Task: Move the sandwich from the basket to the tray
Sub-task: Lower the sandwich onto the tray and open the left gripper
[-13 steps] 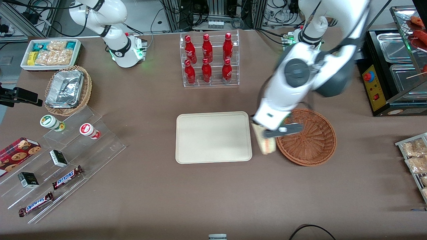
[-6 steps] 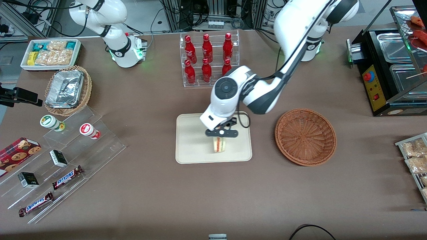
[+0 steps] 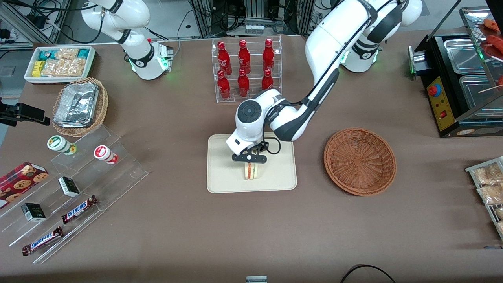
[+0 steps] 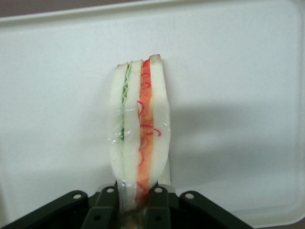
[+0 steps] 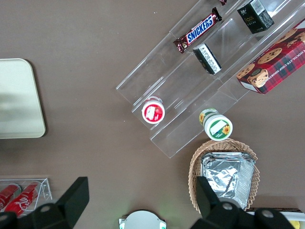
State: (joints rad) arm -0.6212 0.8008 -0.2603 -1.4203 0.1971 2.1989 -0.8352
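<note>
My end effector [image 3: 250, 162] is clamped on the small triangular wedge sandwich of pale white bread [image 3: 251, 171], holding it by one end with its cut edge facing up at my wrist camera. It hangs over the flat cream-beige rectangular tray with rounded corners and a low raised rim [image 3: 224, 165], roughly over the tray's middle and a little toward the front camera. I cannot tell whether its lower end already touches the tray floor.

The step in hand, as I judge it, is setting the sandwich down. To do that well I should come straight down until the bread meets the tray, without pressing, since soft bread would probably crush. Then I should part my fingers [image 4: 102, 213] only enough to free it and lift vertically, so the wrapping does not drag. Held on edge like this, the wedge may tip over when released; it sits far enough from the rim that a fall should land inside the tray.

In the wrist view the sandwich [image 4: 139, 129] shows three pale bread slices with a thin green layer between one pair and a thicker red-orange layer between the other. A clear film with a glossy crease wraps it. The round, shallow, reddish-brown woven wicker basket [image 3: 360, 161] stands on the brown desk [image 3: 251, 228] beside the tray, toward my end, with nothing in it.
</note>
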